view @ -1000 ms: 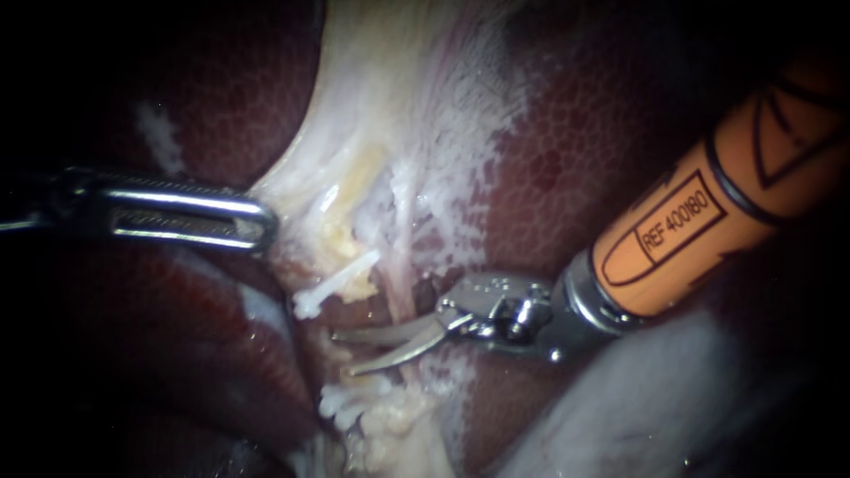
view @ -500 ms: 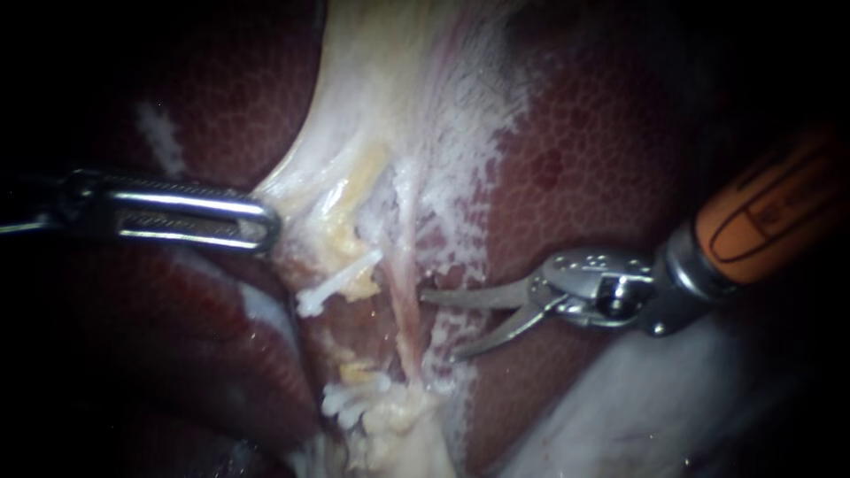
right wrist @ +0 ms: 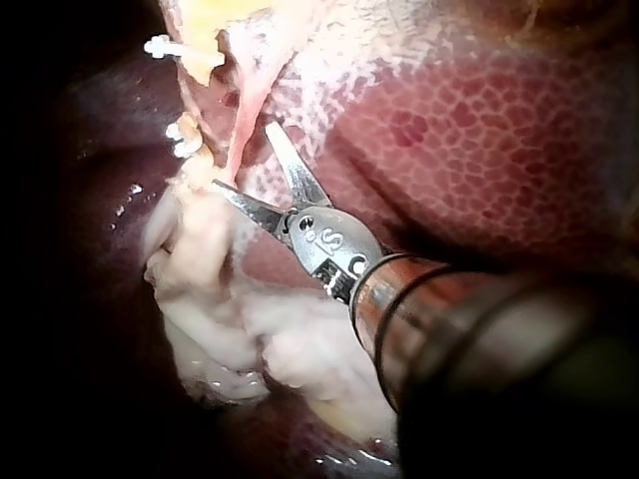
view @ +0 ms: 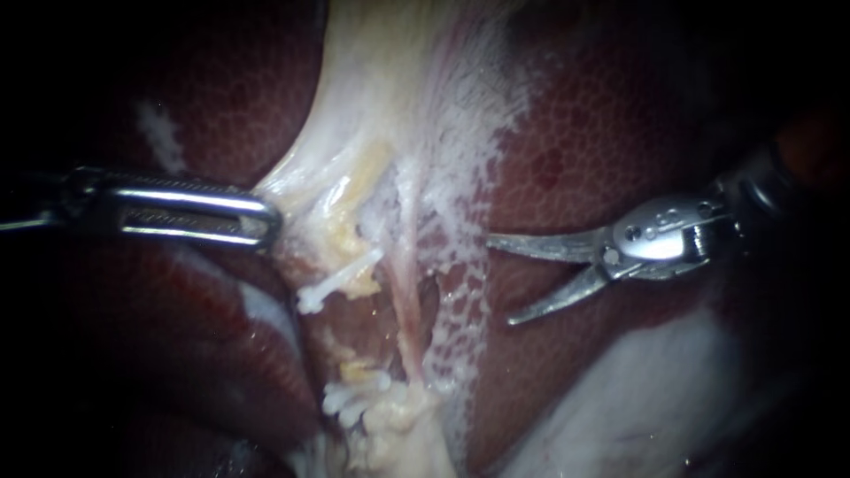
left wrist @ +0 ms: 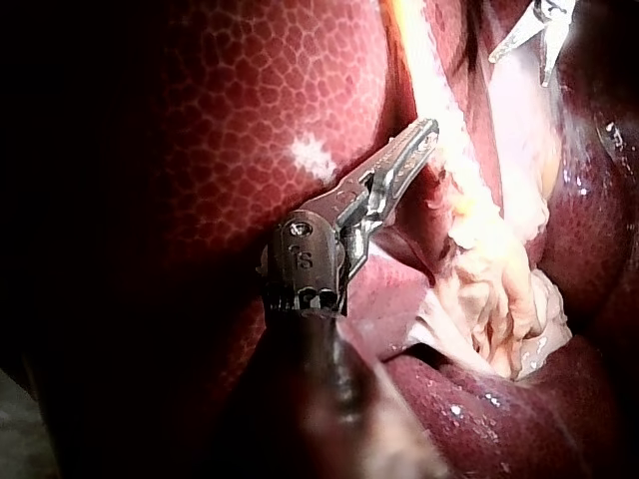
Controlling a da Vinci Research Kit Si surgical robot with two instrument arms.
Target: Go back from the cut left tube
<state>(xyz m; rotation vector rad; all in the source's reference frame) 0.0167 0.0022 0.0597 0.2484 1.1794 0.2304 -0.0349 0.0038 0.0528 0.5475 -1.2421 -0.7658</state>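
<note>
Retreat from cut left tube [view: 343, 278]
Right instrument [view: 500, 280], blades parted and empty, should be drawn straight back; pale tissue [view: 305, 188] is gripped by left instrument [view: 266, 221].

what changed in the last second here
The right instrument pulled back toward the right, away from the white clips, its blades open and empty. The left instrument stayed shut on the pale tissue; the liver and clips did not move.

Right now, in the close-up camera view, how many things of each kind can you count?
Instruments: 2, the left instrument and the right instrument, its jaws open.
Clipped tube stumps: 2, the upper stump and the lower stump.
Uncut tubes: 1, the pink tube.
Total: 5.
</note>
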